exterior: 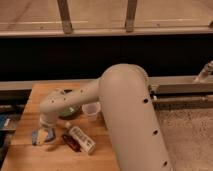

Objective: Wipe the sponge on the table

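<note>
Hangs at the lower left of the frame with the claw (44, 131) spread wide, right over the sponge (38, 138) on the counter (31, 98). Could shove the sponge off the left edge. Could also knock the bottle (83, 140) or cup (91, 111) close by with a wide swing.

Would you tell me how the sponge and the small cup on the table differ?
The sponge is light blue and lies flat; the cup is pale and stands upright. The sponge sits under the end effector, near the left edge of the table; the cup stands farther right, apart from it. Both rest on the wood.
</note>
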Tool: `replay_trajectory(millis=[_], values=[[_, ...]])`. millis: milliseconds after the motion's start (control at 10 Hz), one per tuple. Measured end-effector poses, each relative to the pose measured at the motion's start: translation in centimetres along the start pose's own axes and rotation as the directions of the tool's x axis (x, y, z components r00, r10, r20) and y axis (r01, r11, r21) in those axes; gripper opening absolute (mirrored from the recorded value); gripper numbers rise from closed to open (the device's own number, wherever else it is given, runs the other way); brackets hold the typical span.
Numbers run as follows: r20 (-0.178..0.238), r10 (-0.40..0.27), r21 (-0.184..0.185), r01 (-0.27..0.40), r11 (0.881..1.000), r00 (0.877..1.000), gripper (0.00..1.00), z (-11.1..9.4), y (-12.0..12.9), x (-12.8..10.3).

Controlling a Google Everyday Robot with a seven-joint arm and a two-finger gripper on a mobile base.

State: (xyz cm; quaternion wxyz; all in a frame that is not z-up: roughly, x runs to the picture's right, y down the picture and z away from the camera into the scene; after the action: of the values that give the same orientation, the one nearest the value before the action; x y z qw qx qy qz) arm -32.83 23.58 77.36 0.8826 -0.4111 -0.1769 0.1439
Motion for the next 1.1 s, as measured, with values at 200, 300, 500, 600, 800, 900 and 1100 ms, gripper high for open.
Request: replay_trajectory(millis=[200,300,500,600,800,900,1100], values=[[0.028,0.014,-0.003,-0.014,1.000,1.000,0.80,0.3,-0.3,0.7],[0.039,0.014,-0.007,-0.013,1.000,0.999,0.80,0.5,-0.3,0.7],[0.050,0.010,-0.012,-0.009,1.000,0.999,0.80,0.9,-0.4,0.5],[0.054,0.008,-0.014,-0.008,1.000,0.998,0.80,1.0,-0.5,0.3],[0.060,0.001,-0.026,0.000,1.000,0.998,0.70,1.7,-0.6,0.1],[0.058,-0.001,-0.028,0.003,1.000,0.998,0.60,1.8,-0.5,0.0],[0.053,-0.007,-0.031,0.009,0.999,0.999,0.40,2.0,-0.4,-0.1]])
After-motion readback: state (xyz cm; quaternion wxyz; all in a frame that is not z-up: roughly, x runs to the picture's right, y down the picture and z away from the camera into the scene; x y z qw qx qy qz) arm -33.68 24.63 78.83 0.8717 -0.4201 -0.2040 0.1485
